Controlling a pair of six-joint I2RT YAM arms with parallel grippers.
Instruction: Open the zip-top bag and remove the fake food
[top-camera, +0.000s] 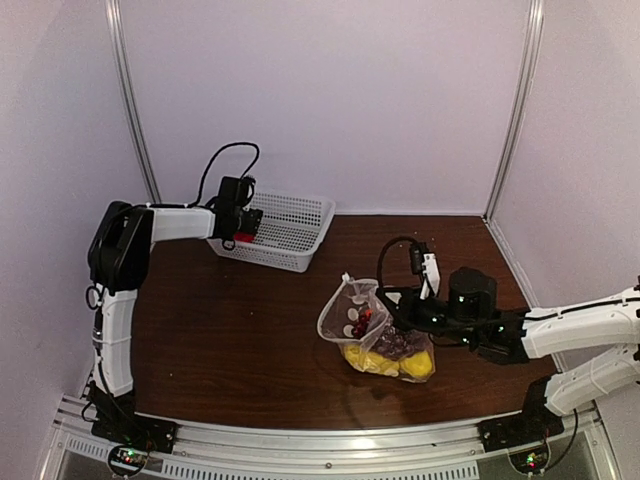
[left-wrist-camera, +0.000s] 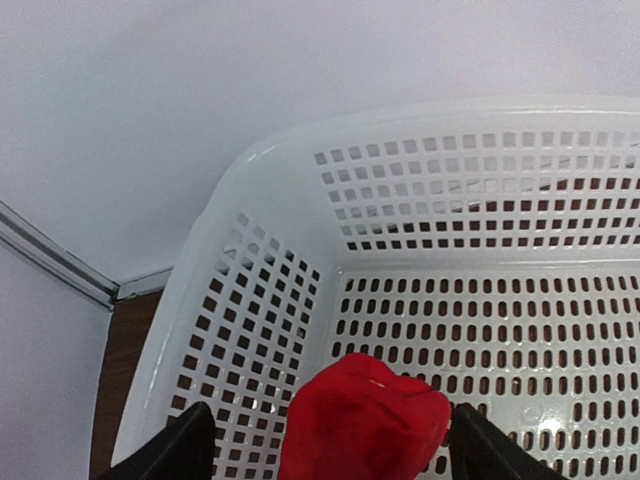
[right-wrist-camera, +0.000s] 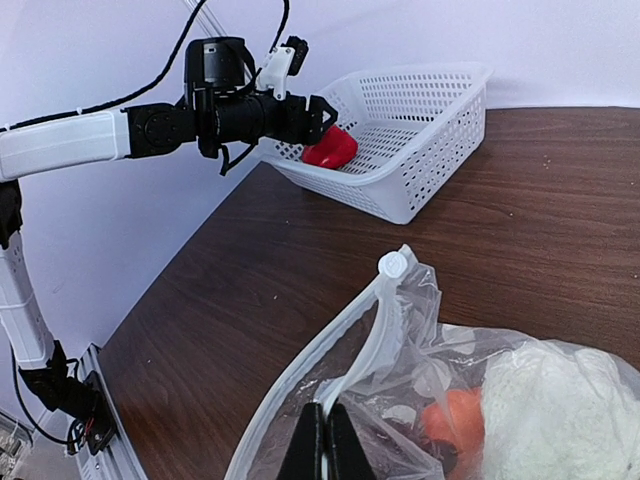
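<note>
The zip-top bag (top-camera: 348, 318) lies mid-table with its mouth open; its rim and white slider (right-wrist-camera: 392, 264) stand up in the right wrist view. Inside it are yellow pieces (top-camera: 385, 362), a dark purple grape bunch (top-camera: 396, 343), an orange piece (right-wrist-camera: 455, 420) and a white lumpy piece (right-wrist-camera: 560, 410). My right gripper (right-wrist-camera: 325, 440) is shut on the bag's near rim. My left gripper (left-wrist-camera: 335, 445) hangs over the white basket (left-wrist-camera: 480, 190), its jaws spread. A red toy piece (left-wrist-camera: 365, 420) sits between them, touching the right finger, with a gap to the left finger.
The white lattice basket (top-camera: 290, 228) stands at the back left against the wall, with the left arm (top-camera: 180, 222) reaching over its left end. Dark brown table (top-camera: 230, 330); metal frame posts (top-camera: 130, 100) at the back corners. The right arm (top-camera: 560, 330) stretches in from the right.
</note>
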